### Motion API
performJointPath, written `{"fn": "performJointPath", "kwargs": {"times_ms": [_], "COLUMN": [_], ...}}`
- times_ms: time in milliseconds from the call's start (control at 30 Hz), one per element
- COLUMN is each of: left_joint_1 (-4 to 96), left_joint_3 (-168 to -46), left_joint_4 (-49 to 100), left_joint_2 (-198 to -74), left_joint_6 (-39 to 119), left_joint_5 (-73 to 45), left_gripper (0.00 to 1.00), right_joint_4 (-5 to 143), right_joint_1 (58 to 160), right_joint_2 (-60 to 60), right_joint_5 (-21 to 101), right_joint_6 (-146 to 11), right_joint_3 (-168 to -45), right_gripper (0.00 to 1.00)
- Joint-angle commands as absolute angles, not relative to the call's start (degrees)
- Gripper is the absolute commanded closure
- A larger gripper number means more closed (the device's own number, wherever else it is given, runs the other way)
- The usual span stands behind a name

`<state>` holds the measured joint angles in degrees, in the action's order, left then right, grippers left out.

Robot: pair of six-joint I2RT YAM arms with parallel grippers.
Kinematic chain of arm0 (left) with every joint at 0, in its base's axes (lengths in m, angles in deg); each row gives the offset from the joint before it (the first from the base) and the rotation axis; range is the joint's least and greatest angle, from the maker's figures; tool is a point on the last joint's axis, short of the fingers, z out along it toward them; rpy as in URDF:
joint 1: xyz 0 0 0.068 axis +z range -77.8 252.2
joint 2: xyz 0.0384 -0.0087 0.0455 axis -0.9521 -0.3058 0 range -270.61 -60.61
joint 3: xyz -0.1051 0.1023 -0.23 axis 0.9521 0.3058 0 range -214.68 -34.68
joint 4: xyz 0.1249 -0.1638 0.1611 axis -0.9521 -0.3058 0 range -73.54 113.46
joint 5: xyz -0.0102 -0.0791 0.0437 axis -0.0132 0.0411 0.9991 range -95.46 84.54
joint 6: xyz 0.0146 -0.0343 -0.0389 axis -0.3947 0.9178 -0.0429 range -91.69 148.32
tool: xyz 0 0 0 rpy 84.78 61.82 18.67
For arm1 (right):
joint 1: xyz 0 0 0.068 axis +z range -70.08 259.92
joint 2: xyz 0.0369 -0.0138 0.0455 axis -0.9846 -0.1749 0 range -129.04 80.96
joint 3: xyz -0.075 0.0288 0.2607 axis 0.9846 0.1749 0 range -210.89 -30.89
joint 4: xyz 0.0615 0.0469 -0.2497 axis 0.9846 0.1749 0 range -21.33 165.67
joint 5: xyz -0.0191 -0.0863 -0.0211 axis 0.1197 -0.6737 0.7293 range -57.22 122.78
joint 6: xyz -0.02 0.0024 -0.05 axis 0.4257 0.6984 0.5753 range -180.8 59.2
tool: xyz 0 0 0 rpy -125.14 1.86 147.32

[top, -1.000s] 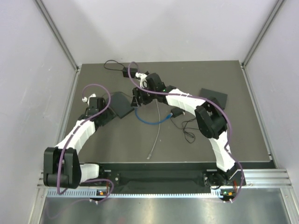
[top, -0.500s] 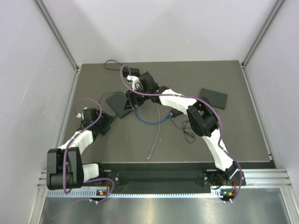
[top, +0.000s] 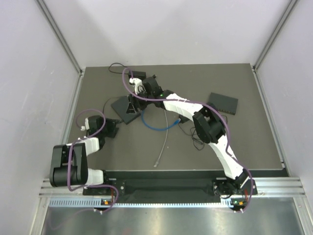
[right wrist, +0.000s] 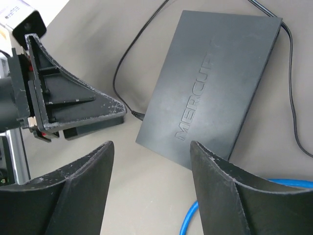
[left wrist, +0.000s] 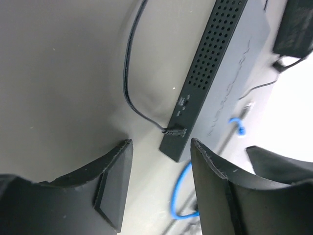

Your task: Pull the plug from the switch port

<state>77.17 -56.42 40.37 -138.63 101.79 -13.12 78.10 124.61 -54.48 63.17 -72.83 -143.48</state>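
Observation:
The black Mercury switch (top: 123, 108) lies flat on the table and also shows in the left wrist view (left wrist: 215, 73) and the right wrist view (right wrist: 210, 88). A black cable plug (left wrist: 172, 131) sits in a port on its near end; it also shows in the right wrist view (right wrist: 134, 115). A blue cable (top: 157, 125) curls beside the switch. My left gripper (top: 110, 128) is open and empty, a short way in front of the plug (left wrist: 160, 147). My right gripper (top: 134, 102) is open and empty, hovering above the switch's corner (right wrist: 151, 147).
A second black switch (top: 224, 102) lies at the right. A power adapter (top: 138, 75) with thin black cable sits at the back. A loose grey cable (top: 163, 143) runs toward the near edge. Black wires (top: 194, 137) tangle by the right arm.
My left gripper has moved down, staying near the switch. My right gripper has moved left, over the switch.

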Motion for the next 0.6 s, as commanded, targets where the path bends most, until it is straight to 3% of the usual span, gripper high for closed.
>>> {"fn": "performJointPath", "kwargs": {"times_ms": [0,200,400,567], "left_joint_1": [77.56,77.47,77.03,76.50], "left_joint_3": [-52.88,-51.47,-49.18,-48.04], "left_joint_4": [49.72,51.67,55.89,59.49], "left_joint_2": [-141.99,-144.02,-147.00,-151.13], "left_joint_6": [110.39,113.73,117.25,118.49], "left_joint_5": [-12.05,-8.81,-8.62,-9.32], "left_gripper": [0.44,0.45,0.55,0.57], "right_joint_4": [76.31,77.63,77.37,77.63], "right_joint_1": [125.28,125.28,125.36,125.45], "right_joint_2": [-55.27,-55.98,-56.94,-57.56], "right_joint_5": [62.66,61.26,61.60,61.17], "right_joint_6": [-72.31,-70.55,-70.29,-69.94], "right_joint_3": [-146.29,-146.29,-146.90,-147.69], "right_gripper": [0.37,0.39,0.40,0.40]}}
